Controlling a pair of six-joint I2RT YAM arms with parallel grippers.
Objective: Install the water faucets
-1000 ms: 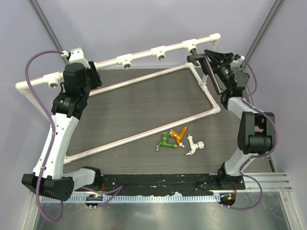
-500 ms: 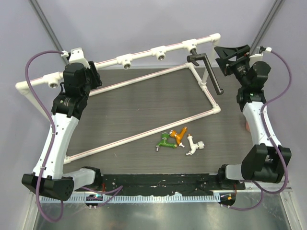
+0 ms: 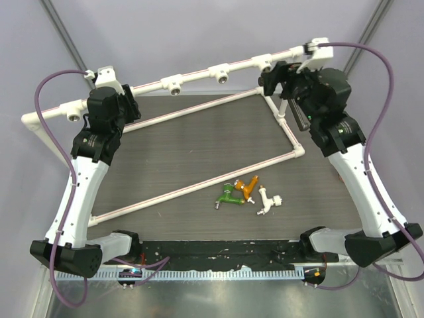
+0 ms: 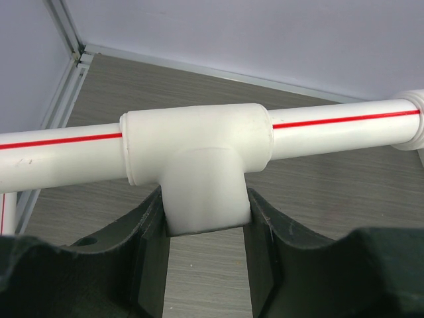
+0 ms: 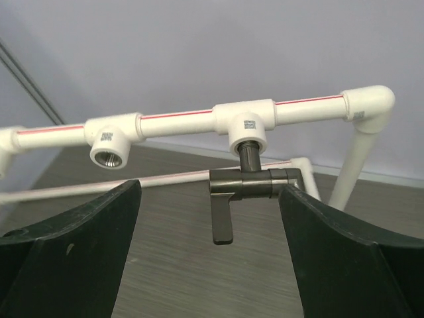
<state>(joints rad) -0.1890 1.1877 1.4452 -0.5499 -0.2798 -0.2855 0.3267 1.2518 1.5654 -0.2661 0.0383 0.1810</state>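
From above we count four faucets and two grippers. The green faucet (image 3: 228, 197), orange faucet (image 3: 249, 187) and white faucet (image 3: 267, 201) lie clustered toward the near edge of the worktop (image 3: 185, 152), right of centre. The black faucet (image 3: 267, 71) sits at the far right corner on the white pipe frame (image 3: 199, 78), half hidden by the right gripper (image 3: 279, 78). Four tee sockets (image 3: 173, 85) show along that far rail. The left gripper (image 3: 130, 105) meets the rail near the far left corner, its jaws hidden here. The left wrist view supplies them: the left gripper (image 4: 207, 218) is clamped on one tee socket (image 4: 199, 142), a finger against each side of its stem. The right wrist view shows the right gripper (image 5: 209, 189) spread wide and holding nothing. Ahead of it the black faucet (image 5: 255, 182) is seated in a tee, with one bare socket (image 5: 109, 157) beside it.
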